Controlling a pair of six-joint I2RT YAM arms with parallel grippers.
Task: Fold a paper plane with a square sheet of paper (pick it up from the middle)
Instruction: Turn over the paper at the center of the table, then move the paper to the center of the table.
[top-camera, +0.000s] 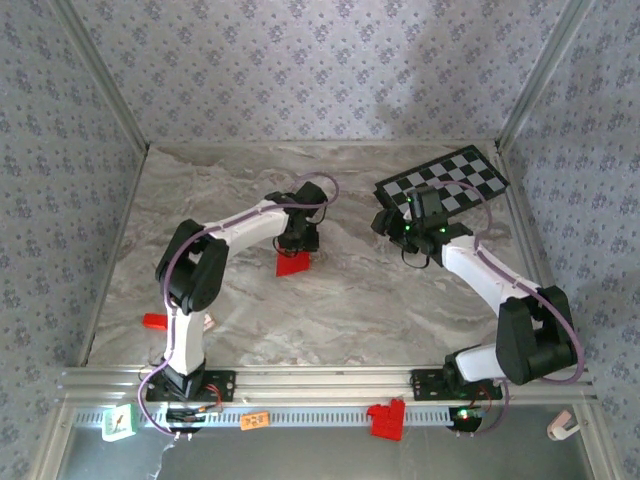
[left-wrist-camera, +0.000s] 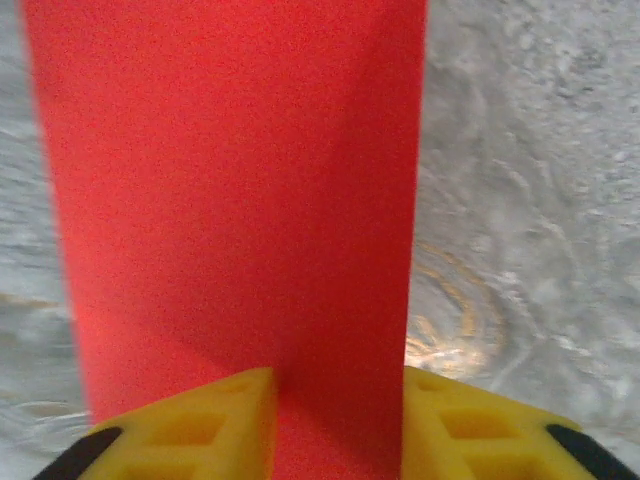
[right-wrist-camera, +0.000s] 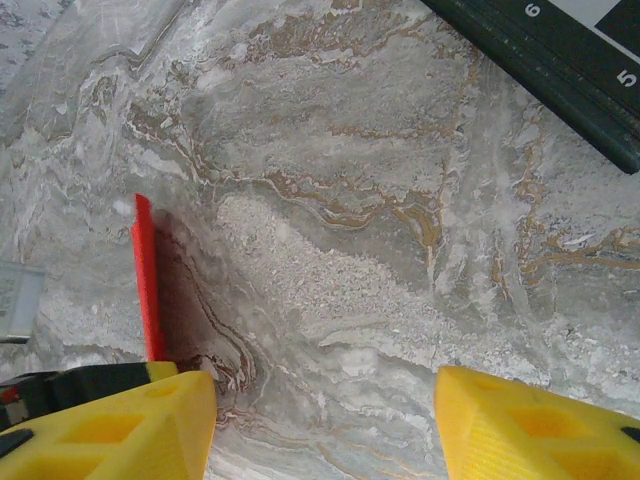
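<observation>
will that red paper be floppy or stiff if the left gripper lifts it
Probably light and floppy: the red paper is wafer-thin edge-on in the right wrist view. Its broad face inside the left gripper would likely crease under a hard pinch. Pushed on the marbled table, it should slide, not roll.

Narrow, folded bright red paper (left-wrist-camera: 240, 200)
</observation>
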